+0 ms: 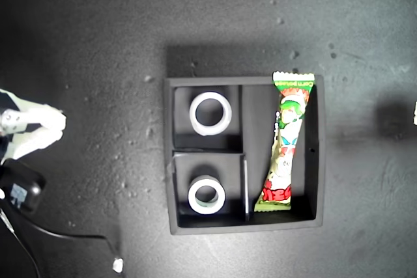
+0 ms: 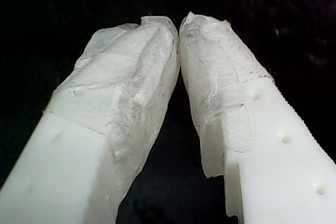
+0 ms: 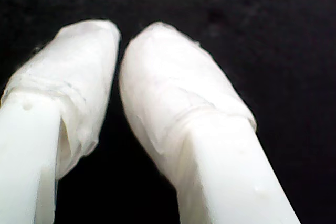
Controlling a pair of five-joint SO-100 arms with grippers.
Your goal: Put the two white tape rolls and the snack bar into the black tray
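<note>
My first claw (image 2: 179, 24) is clenched with nothing in it: its two white, tape-wrapped fingers (image 2: 131, 82) meet at their tips over dark, bare tabletop. My second claw (image 3: 119, 38) is likewise clenched and empty, its rounded white fingertips (image 3: 163, 66) pressed nearly together above the same dark surface. In the exterior view a white arm (image 1: 29, 128) shows at the exterior view's left edge, well apart from the tray, with a black block (image 1: 19, 190) and a thin cable (image 1: 58, 232) below it; the wrist views do not tell me which arm it is. A small pale sliver at the exterior view's right edge is too little to make out. Out toward the middle of the dark grey, speckled tabletop (image 1: 98, 43) sits the black tray (image 1: 168, 161), square with low walls. Its two small square compartments lie on the exterior view's left side, one above the other. The upper one holds the all-white tape roll (image 1: 210, 112), lying flat with its open centre up; the lower one holds the second tape roll (image 1: 206, 195), also flat, with a greenish inner core. The long compartment on the exterior view's right holds the snack bar (image 1: 287, 141), green and white with red lettering, lying lengthwise and slightly slanted, its upper crimped end resting on the tray's far rim.
</note>
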